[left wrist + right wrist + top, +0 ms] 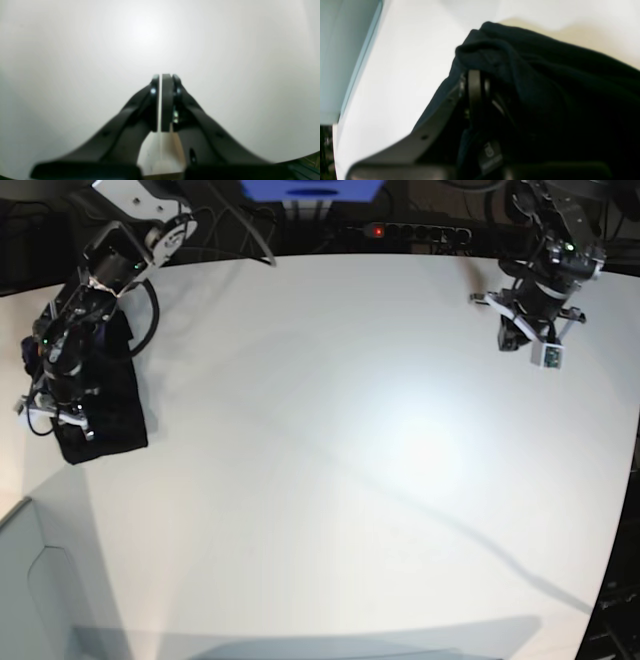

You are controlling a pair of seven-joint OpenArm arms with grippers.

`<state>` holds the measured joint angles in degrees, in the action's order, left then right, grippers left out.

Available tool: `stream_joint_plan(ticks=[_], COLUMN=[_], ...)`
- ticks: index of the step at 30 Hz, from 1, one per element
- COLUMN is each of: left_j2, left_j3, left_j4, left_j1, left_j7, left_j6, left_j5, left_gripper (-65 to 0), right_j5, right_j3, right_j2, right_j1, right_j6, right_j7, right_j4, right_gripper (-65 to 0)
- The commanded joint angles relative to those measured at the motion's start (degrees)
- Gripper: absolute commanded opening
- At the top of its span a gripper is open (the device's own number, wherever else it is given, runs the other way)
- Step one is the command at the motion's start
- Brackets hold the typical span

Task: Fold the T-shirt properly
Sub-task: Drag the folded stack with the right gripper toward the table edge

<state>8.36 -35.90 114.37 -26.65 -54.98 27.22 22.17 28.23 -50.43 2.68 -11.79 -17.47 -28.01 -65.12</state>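
Observation:
The black T-shirt lies as a compact dark bundle at the far left edge of the white table. My right gripper is at that bundle, raised above the table. In the right wrist view the T-shirt bunches around my right gripper, whose jaws are shut with the tips showing in front of the cloth. A small grey label shows low in the cloth. My left gripper is shut and holds nothing. It hangs above bare table at the far right, far from the shirt.
A pale grey-blue panel borders the table's left edge, also seen at the lower left corner. A power strip with a red light and cables lie behind the table's far edge.

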Motion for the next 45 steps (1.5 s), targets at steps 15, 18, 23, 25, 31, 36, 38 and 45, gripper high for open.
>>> stream_joint_plan(ticks=[15, 18, 23, 25, 31, 36, 38, 45], left_j2=[0.12, 0.21, 0.21, 0.21, 0.04, 0.04, 0.04, 0.12], left_j3=[-0.28, -0.28, -0.28, -0.28, -0.28, -0.28, -0.28, -0.28], left_j4=[0.75, 0.75, 0.84, 0.84, 0.84, 0.93, 0.93, 1.19], left_j1=[-0.2, -0.2, -0.2, -0.2, -0.2, -0.11, -0.03, 0.32], left_j7=[1.22, 1.22, 1.31, 1.4, 1.49, 1.57, 1.57, 1.66], left_j6=[-0.01, -0.01, -0.01, -0.01, -0.01, -0.01, -0.01, -0.01], left_j5=[0.55, 0.55, 0.55, 0.55, 0.55, 0.82, 0.9, 0.99], left_gripper=[-62.9, -62.9, -62.9, -62.9, -62.9, -62.9, -62.9, -62.9], right_j5=[-0.14, -0.14, -0.23, -0.23, -0.23, -0.23, -0.23, -0.14], right_j3=[0.02, 0.37, 0.63, 2.48, 4.5, 4.5, 4.59, 12.5], right_j2=[0.88, 0.97, 0.62, 0.62, 0.62, 0.09, -0.61, -1.84], right_j1=[-3.55, -4.16, -5.39, -5.39, -4.87, -4.69, -3.64, 3.22], right_j6=[4.42, 4.33, 4.33, 4.33, 4.33, 3.98, 3.98, 3.89], right_j7=[2.3, 2.3, 1.94, 1.94, 1.94, 1.86, 1.86, 2.38], right_j4=[-1.03, -1.21, -4.64, -6.04, -9.82, -13.34, -15.45, -26.44], right_gripper=[-65.0, -65.0, -65.0, -65.0, -65.0, -65.0, -65.0, -65.0])
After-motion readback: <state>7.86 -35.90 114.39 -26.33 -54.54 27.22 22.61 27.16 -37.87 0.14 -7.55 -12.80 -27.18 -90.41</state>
